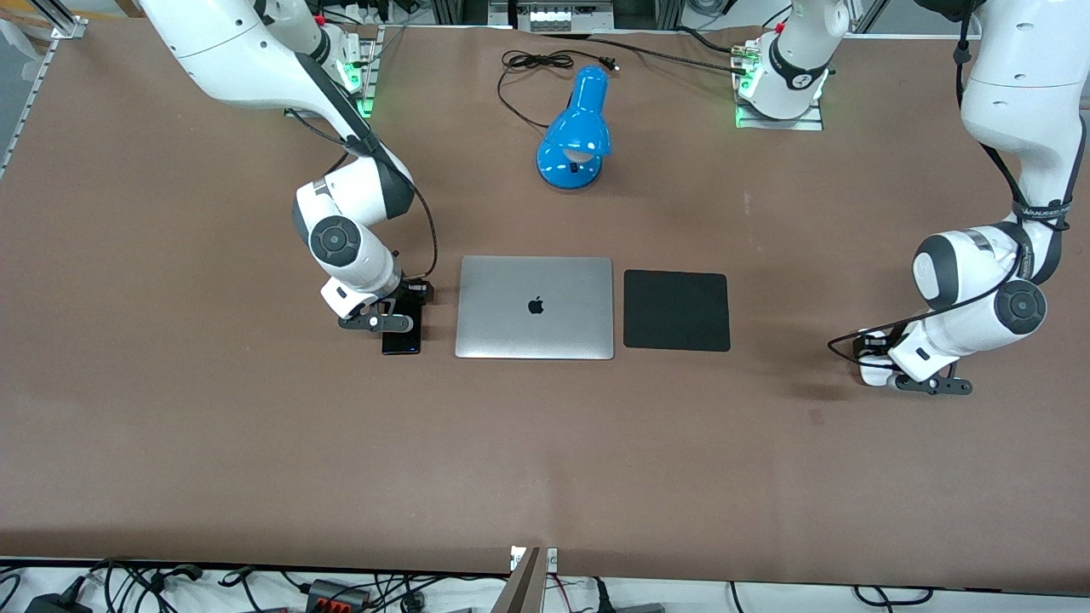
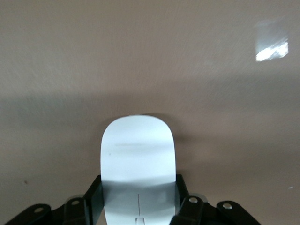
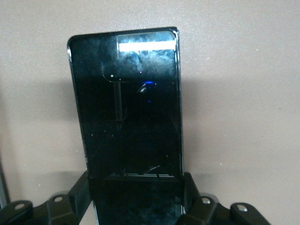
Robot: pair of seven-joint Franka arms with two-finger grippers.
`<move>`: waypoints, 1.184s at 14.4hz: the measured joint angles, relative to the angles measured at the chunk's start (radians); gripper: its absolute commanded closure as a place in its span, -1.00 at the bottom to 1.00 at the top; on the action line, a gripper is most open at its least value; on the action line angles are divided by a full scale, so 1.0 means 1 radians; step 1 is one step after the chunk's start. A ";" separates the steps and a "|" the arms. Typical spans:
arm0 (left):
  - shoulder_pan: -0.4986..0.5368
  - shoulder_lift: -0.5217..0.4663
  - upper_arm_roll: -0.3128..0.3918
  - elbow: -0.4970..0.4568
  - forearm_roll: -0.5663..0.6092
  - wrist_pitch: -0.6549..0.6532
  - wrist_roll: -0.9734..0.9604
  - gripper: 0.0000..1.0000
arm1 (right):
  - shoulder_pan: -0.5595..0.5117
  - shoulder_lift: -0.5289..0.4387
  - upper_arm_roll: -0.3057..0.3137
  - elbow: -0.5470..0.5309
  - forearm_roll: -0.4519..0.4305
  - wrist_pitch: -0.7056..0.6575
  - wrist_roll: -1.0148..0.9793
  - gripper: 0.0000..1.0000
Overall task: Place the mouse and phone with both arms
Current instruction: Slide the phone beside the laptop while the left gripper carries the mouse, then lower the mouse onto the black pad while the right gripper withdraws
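Landmark: laptop (image 1: 535, 307), mid-table.

Phone (image 1: 401, 339) flat on table just beside laptop, toward right arm's end. Right gripper (image 3: 138, 194) low over it, fingers (image 3: 79, 194) flanking long edges, apparently pinching. Judged: thin, stiff, glossy glass, slippery, scratch-prone; grip by side edges, not face.

Mouse (image 2: 138, 161) well apart from laptop, toward left arm's end, past black mouse pad (image 1: 676, 311). Left gripper (image 2: 138, 201) straddles it, fingers (image 2: 93, 199) against flanks. Judged: light, hard, smooth, curved; squeeze at widest section.

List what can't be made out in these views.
- Mouse: in the front view hidden under the left gripper; in the left wrist view its near end is cut off by the picture's edge.
- Phone: in the front view the right gripper covers most of it; only one end shows.
- Neither wrist view shows whether the fingers press the sides.
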 measured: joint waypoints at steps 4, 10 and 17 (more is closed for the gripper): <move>-0.013 -0.084 -0.065 0.058 0.000 -0.242 -0.105 0.30 | 0.000 0.007 0.000 0.007 0.000 0.006 0.002 -1.00; -0.140 -0.117 -0.171 0.162 0.000 -0.522 -0.438 0.30 | -0.066 -0.081 -0.011 0.195 0.000 -0.229 0.002 -1.00; -0.390 -0.046 -0.176 0.107 0.001 -0.377 -0.626 0.30 | -0.279 -0.308 -0.017 0.400 0.108 -0.782 -0.215 -1.00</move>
